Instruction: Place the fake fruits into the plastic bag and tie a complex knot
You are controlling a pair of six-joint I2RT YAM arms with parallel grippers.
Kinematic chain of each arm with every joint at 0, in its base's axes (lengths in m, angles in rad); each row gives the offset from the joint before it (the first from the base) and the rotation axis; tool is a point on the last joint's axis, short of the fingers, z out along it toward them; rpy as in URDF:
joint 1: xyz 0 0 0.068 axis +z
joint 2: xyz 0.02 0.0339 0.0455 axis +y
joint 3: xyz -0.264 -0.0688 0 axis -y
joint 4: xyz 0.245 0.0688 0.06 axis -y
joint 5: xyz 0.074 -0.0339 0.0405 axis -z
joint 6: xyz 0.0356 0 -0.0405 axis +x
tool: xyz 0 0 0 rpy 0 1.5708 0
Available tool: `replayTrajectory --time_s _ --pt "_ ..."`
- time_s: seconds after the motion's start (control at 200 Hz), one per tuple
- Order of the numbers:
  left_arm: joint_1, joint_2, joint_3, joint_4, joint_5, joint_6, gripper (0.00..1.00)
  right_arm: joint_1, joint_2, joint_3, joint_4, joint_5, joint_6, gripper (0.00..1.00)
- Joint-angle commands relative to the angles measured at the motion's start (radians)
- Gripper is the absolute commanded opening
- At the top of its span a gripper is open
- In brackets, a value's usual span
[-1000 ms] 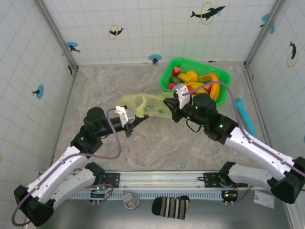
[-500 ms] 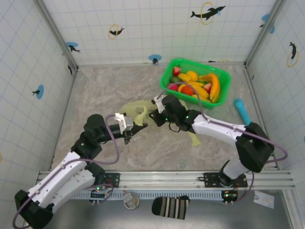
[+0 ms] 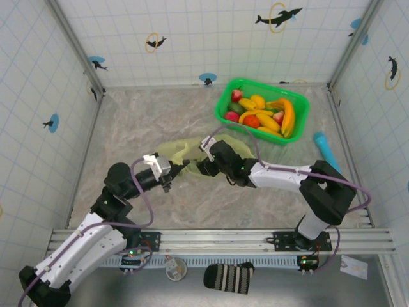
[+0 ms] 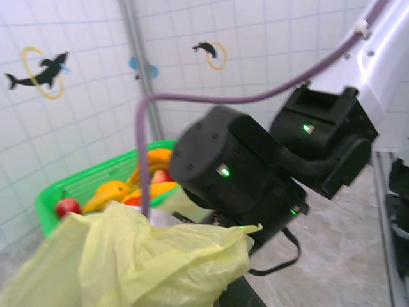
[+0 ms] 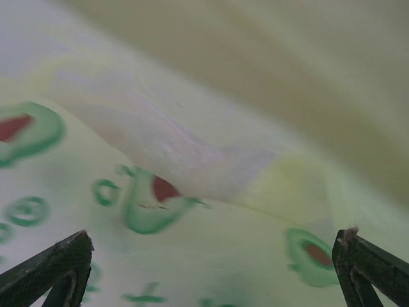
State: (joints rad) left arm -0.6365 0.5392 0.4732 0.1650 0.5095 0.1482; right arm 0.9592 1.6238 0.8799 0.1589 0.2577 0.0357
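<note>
Right wrist view: the right gripper (image 5: 211,238) hangs spread wide over the avocado-printed plastic bag (image 5: 160,192). Top view: the left gripper (image 3: 171,174), pressed together, pinches the bag's edge.

The plastic bag (image 3: 177,151), thin translucent yellow-green film printed with green-and-brown avocado motifs, lies crumpled and slack between the two grippers. One bunched end gathers right at the left gripper (image 3: 174,174). A smoother printed stretch spreads close in front of the right gripper (image 5: 211,265), across the gap between its fingers. The fake fruits (image 3: 262,115) (glossy yellow bananas, red and orange pieces) sit heaped together well beyond the right gripper, apart from the bag.
</note>
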Motion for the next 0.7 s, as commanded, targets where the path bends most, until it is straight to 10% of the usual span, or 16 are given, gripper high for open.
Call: replayTrajectory --time_s 0.0,0.4,0.696 --pt "0.000 -0.013 -0.024 0.050 -0.088 -0.021 0.00 0.001 0.021 -0.030 -0.022 0.041 -0.020 0.99" --pt "0.000 0.078 -0.045 -0.005 -0.014 -0.027 0.00 -0.029 -0.148 0.094 0.045 0.022 0.028 0.97" --pt "0.001 0.181 0.015 0.022 -0.182 -0.131 0.00 -0.106 -0.266 0.090 0.029 -0.348 0.126 0.89"
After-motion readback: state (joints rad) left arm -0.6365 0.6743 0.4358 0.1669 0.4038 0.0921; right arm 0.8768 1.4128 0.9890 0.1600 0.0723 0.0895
